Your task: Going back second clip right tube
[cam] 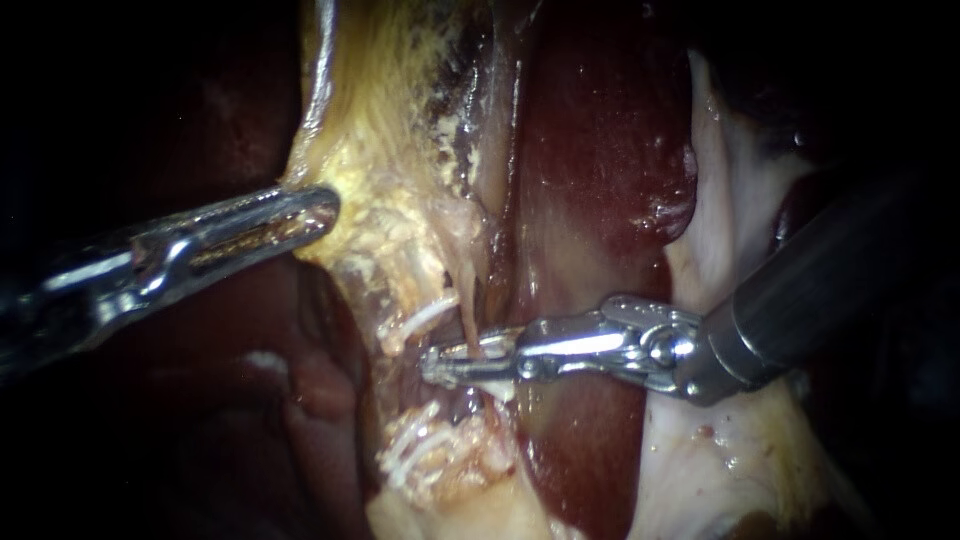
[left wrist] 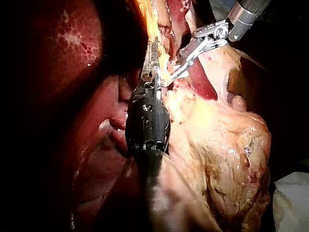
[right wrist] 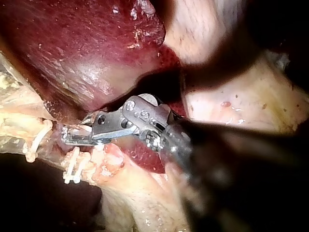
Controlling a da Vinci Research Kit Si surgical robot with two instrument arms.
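My right instrument (cam: 432,366) reaches in from the right, and its slim jaws stand slightly open astride a thin pale tube (cam: 468,322). A white clip (cam: 432,314) sits just above the jaws, and a white piece shows at their lower edge. More white clips (cam: 410,452) lie lower down. In the right wrist view the jaws (right wrist: 67,136) lie between one clip (right wrist: 36,140) and another clip (right wrist: 72,166). My left instrument (cam: 318,212) is shut on the yellowish fatty tissue (cam: 380,200) and holds it out to the left. The left wrist view shows this grip (left wrist: 152,50).
Dark red liver (cam: 600,150) fills the middle behind the tube. Pale tissue (cam: 720,230) lies under my right instrument's shaft. Dark red liver (cam: 200,420) sits below my left instrument. In the left wrist view a bulky yellowish mass (left wrist: 227,145) lies beside the shaft.
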